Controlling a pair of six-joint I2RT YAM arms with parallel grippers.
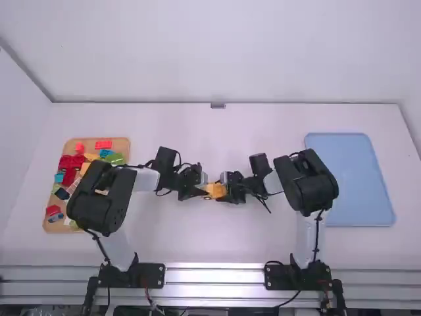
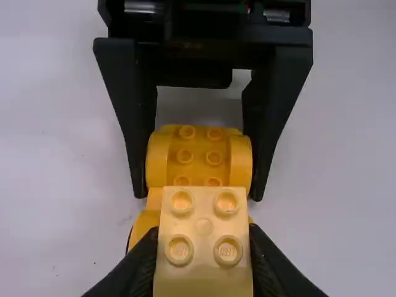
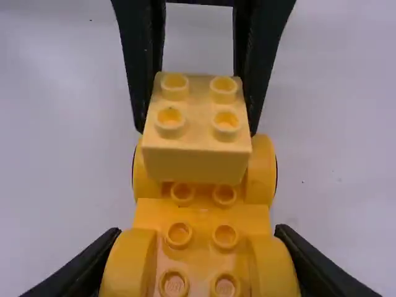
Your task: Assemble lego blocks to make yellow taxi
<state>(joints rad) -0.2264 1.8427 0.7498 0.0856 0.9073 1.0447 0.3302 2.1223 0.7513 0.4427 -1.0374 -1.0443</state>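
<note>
- The left gripper (image 2: pixel 203 240) is closed on the pale yellow plastic block with four round studs (image 2: pixel 204 213), its fingers pinching the block's sides, studs facing up.
- The right gripper (image 3: pixel 198 235) has its fingers spread to the width of the orange-yellow plastic car base with rounded wheel parts (image 3: pixel 201 216), and clasps it across the pair of wheels at its own end.
- The pale block is held in the air over the other end of the base, higher than that end's wheels; it is not yet seated or resting there.
- The step in hand looks like pressing the block onto the base. I'd want its edges square with the studs underneath before any push goes in.
- The push should go straight down and evenly, with the right gripper keeping the base level; the held end is away from the load, so the base could tip or twist.
- Opening the left gripper slowly, once the block is snug, would avoid peeling it up again.
- All this happens around the middle of the white table (image 1: pixel 210 242). A tan tray (image 1: pixel 49 226) of loose coloured blocks (image 1: pixel 103 144) lies on the left, a flat light-blue board (image 1: pixel 348 178) on the right.
</note>
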